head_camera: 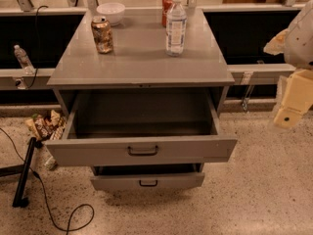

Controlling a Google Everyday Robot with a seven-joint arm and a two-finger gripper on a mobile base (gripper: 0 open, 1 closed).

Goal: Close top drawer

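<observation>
The top drawer (98,153) of the grey metal cabinet is pulled far out toward me. Its deep box looks empty, and its front panel carries a black bar handle (143,151) at the centre. My gripper (291,104) shows as cream-coloured parts at the right edge of the camera view, below a white arm segment (301,33). It hangs to the right of the cabinet, well apart from the drawer and not touching it.
A shorter drawer (146,181) below is slightly out. On the cabinet top (139,62) stand a dented can (102,34), a white bowl (110,12), a red can (167,9) and a water bottle (176,26). Snack bags (44,124) and a black cable (54,214) lie on the floor at left.
</observation>
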